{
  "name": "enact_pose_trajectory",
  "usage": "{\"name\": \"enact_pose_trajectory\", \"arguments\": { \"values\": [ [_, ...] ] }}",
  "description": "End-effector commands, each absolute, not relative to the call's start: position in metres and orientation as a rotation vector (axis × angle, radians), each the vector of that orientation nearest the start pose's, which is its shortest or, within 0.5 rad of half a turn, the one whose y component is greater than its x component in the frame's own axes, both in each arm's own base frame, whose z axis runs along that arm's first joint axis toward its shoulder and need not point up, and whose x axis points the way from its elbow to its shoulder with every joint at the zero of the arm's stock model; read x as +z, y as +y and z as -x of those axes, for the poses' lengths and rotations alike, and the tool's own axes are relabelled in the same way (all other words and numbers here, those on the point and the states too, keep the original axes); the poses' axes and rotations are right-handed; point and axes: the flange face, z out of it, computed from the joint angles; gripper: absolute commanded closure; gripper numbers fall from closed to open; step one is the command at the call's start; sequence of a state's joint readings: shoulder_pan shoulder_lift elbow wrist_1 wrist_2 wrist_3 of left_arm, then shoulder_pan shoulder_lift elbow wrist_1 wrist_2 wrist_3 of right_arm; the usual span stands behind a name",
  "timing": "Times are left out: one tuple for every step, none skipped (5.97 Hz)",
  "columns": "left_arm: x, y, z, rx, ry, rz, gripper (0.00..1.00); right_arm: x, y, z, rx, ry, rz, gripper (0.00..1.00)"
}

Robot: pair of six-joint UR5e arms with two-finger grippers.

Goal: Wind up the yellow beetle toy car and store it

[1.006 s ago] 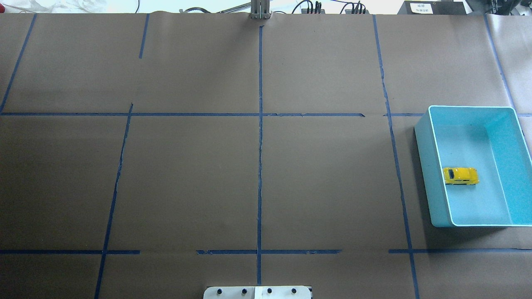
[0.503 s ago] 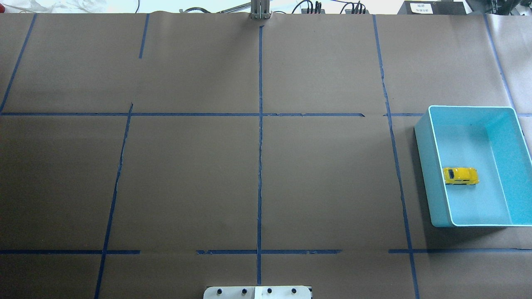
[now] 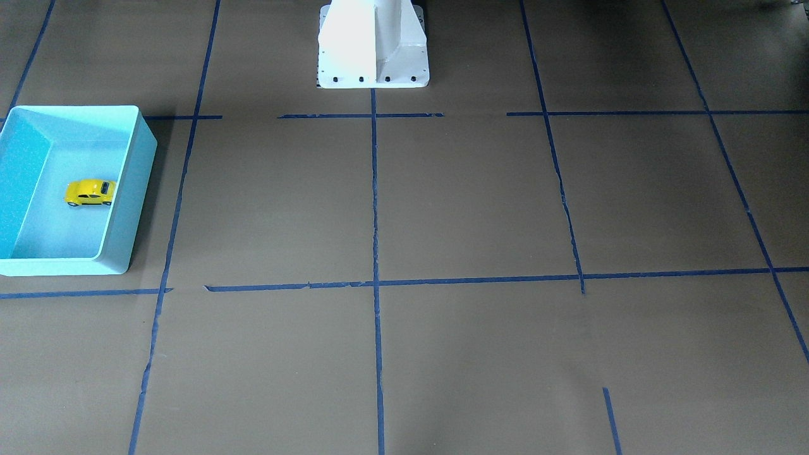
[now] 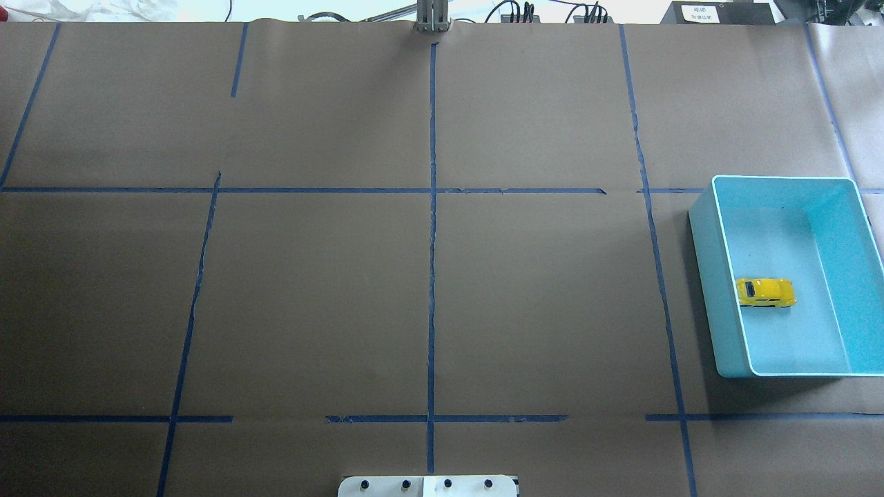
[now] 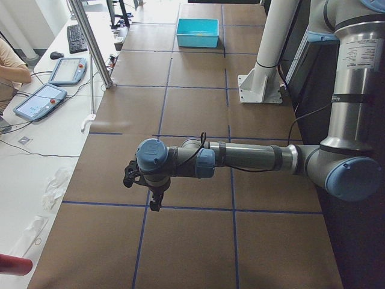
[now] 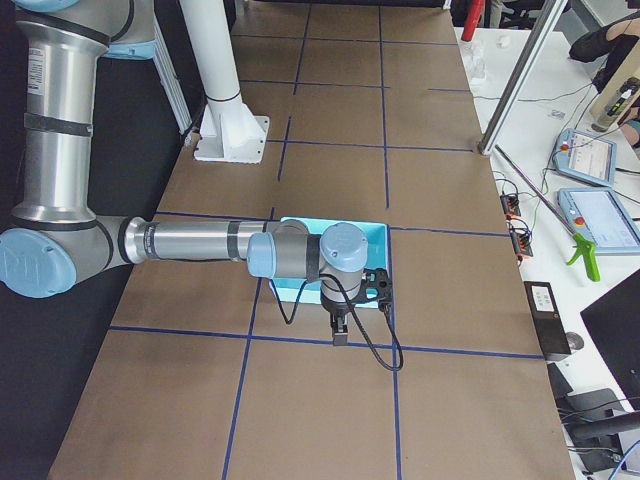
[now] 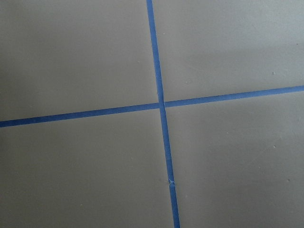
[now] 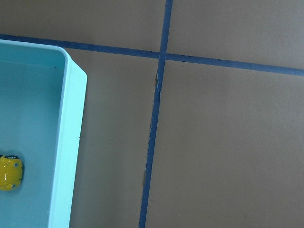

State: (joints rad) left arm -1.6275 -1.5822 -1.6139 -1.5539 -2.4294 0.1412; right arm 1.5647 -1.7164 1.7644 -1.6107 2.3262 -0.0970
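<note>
- Yellow, rounded Beetle-shaped toy car (image 4: 765,292) with dark windows sits on its wheels on the floor of the open turquoise plastic bin (image 4: 713,297), just beside the bin's long wall on the side toward the table's middle
- The right gripper (image 6: 340,338) hangs above the table by the bin's near end in the right-side view; its wrist camera sees a bin corner with only the car's end at the frame edge, so the car lies off to one side of these jaws, beyond the bin wall
- I cannot tell whether the right jaws are parted or closed, since only a side view shows them; the same goes for the left gripper (image 5: 155,205), which hangs over a crossing of blue tape lines (image 7: 161,104) on the brown paper table cover (image 4: 311,297), with the car well apart from its jaws
- By my judgement either the storing is done or the car waits to be fetched for winding; the frames do not settle which
- If a pick is due, the right arm suits it: centre the jaws over the car's roof, line them across its narrow width, and descend inside the bin with the wall-side finger clear of the rim
- The car is tiny, smooth and wheeled, so a light, centred close should keep it from rolling or squirting out
</note>
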Motion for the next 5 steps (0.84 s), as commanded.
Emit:
{"name": "enact_pose_trajectory", "arguments": {
  "values": [
    [0.626, -0.494, 0.087, 0.095, 0.850, -0.123, 0.00, 0.636, -0.431, -0.062, -0.101, -0.755, -0.042, 0.00],
    [0.626, -0.494, 0.086, 0.096, 0.850, -0.122, 0.00, 0.636, -0.431, -0.062, -0.099, -0.754, -0.041, 0.00],
    [0.624, -0.495, 0.086, 0.098, 0.848, -0.126, 0.00, 0.637, -0.431, -0.063, -0.094, -0.753, -0.038, 0.00],
    [0.614, -0.495, 0.087, 0.104, 0.840, -0.142, 0.00, 0.636, -0.431, -0.062, -0.091, -0.756, -0.037, 0.00],
    [0.613, -0.494, 0.088, 0.102, 0.841, -0.145, 0.00, 0.636, -0.431, -0.062, -0.089, -0.754, -0.037, 0.00]
  ]
}}
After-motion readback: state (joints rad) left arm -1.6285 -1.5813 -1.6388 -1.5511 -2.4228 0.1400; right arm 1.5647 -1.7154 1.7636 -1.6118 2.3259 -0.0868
